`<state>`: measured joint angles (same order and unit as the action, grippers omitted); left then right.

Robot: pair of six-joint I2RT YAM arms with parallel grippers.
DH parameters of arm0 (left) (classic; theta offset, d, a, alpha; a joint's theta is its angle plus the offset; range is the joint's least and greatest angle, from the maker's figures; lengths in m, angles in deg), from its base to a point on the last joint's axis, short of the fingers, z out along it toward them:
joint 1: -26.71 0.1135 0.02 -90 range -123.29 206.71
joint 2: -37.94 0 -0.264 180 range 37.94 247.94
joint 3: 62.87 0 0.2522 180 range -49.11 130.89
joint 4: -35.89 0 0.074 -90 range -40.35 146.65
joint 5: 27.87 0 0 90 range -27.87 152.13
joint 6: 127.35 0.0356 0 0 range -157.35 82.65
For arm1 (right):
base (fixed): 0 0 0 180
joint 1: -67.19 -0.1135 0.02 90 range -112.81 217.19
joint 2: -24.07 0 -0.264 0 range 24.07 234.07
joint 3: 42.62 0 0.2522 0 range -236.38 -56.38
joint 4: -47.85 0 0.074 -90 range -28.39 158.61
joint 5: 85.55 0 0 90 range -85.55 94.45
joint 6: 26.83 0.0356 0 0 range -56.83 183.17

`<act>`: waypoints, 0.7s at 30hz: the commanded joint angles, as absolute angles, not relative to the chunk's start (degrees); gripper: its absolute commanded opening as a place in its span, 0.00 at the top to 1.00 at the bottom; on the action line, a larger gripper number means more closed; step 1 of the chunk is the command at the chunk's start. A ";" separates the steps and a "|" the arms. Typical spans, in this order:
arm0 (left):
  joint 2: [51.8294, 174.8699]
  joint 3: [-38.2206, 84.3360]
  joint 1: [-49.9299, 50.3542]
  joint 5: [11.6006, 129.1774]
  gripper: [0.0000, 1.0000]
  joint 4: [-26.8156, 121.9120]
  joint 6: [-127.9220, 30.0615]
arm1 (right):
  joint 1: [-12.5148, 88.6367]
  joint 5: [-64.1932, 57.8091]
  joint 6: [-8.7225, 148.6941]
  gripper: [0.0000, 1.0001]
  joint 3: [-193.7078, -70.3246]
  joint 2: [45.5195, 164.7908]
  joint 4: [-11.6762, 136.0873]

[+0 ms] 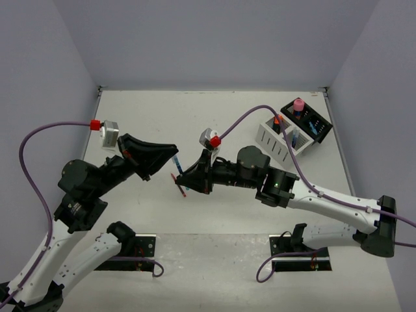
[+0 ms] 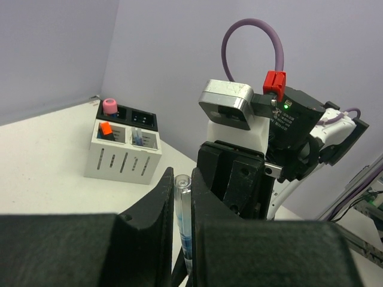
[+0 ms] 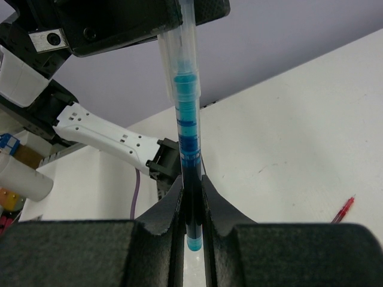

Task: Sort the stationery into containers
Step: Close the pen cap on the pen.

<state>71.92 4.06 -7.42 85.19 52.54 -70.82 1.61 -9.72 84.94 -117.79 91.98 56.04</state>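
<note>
A thin blue pen (image 1: 178,165) with a clear barrel hangs above the table between both grippers. My left gripper (image 1: 173,154) is shut on its clear upper end (image 2: 182,206). My right gripper (image 1: 186,179) is shut on its dark blue lower end (image 3: 189,149), and the blue tip shows below the jaws. A red pen (image 1: 176,183) lies on the table beneath them and also shows in the right wrist view (image 3: 342,210). The white container (image 1: 281,142) holds an orange highlighter (image 2: 106,128) and a blue one. The black container (image 1: 308,121) holds the pink cylinder (image 1: 298,104).
The two containers stand side by side at the back right, near the right wall, and both show in the left wrist view, white (image 2: 122,158) in front of black (image 2: 136,117). Purple cables arc over both arms. The arm bases sit at the near edge.
</note>
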 commanded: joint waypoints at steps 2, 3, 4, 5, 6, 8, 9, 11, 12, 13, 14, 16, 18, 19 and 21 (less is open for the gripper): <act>71.69 6.51 -7.55 87.54 1.00 58.38 -68.82 | 2.40 -5.82 86.87 1.00 -117.26 89.34 48.37; 71.69 7.03 -7.52 87.58 1.00 58.49 -68.82 | 2.37 -6.30 86.76 1.00 -117.16 89.24 48.71; 71.69 7.55 -7.49 87.61 1.00 58.59 -68.82 | 2.33 -6.78 86.66 1.00 -117.05 89.14 49.05; 71.84 8.20 -7.53 87.62 1.00 58.76 -68.67 | 2.37 -6.98 86.54 1.00 -117.03 88.97 49.32; 71.98 8.91 -7.54 87.81 1.00 58.94 -68.50 | 2.38 -7.06 86.46 1.00 -116.94 88.71 49.65; 72.24 10.01 -7.56 88.81 0.98 59.02 -68.10 | 2.41 -7.19 86.53 1.00 -116.56 88.00 50.04; 72.37 10.40 -7.52 89.67 0.89 58.81 -68.01 | 2.41 -7.40 86.45 1.00 -116.39 87.61 50.21; 72.72 11.45 -7.56 90.82 0.67 58.46 -67.78 | 2.33 -7.99 86.30 1.00 -116.24 87.11 50.99; 72.82 11.53 -7.64 90.87 0.65 58.44 -67.61 | 2.32 -8.03 86.21 1.00 -116.24 86.86 51.22; 72.99 12.30 -7.50 90.87 0.52 58.59 -67.59 | 2.32 -8.41 86.20 1.00 -115.78 86.52 51.24; 73.32 13.21 -7.48 90.99 0.43 58.74 -67.46 | 2.26 -8.59 86.20 1.00 -115.34 85.68 51.18; 74.00 14.56 -7.48 91.46 0.35 58.79 -67.31 | 2.24 -8.93 86.20 1.00 -114.78 85.05 51.19; 75.14 15.48 -7.48 92.63 0.31 57.74 -67.23 | 2.31 -11.04 86.12 1.00 -114.65 84.43 51.45; 75.54 15.89 -7.48 93.17 0.31 57.25 -67.17 | 2.26 -12.05 85.99 1.00 -114.72 84.31 51.69; 76.47 17.08 -7.48 94.80 0.30 55.73 -67.23 | 2.24 -14.46 85.85 1.00 -115.23 84.28 52.58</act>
